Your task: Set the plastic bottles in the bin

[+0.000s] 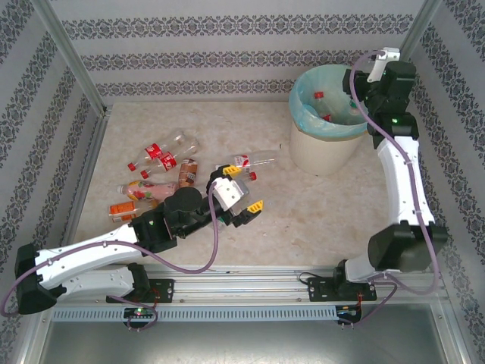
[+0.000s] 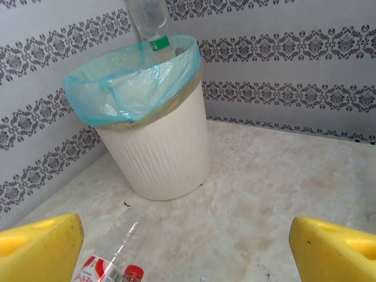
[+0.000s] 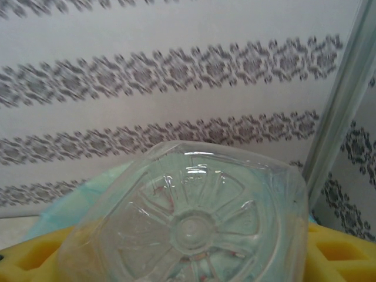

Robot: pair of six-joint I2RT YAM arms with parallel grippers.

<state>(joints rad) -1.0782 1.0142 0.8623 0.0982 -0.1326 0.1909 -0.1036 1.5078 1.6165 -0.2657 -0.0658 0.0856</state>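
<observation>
Hovering upper right, the right gripper (image 1: 364, 87) is clamping a bottle (image 3: 194, 223) over the bin (image 1: 318, 152); releasing squarely above its opening is looking safest. The left gripper (image 1: 242, 189), fingers apart, is hanging beside bottles (image 1: 163, 171) lying centre-left.

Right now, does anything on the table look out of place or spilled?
I see no spill. Several plastic bottles lie on their sides in a loose heap at the left, and the right hand holds one bottle neck-down over the bin.
</observation>
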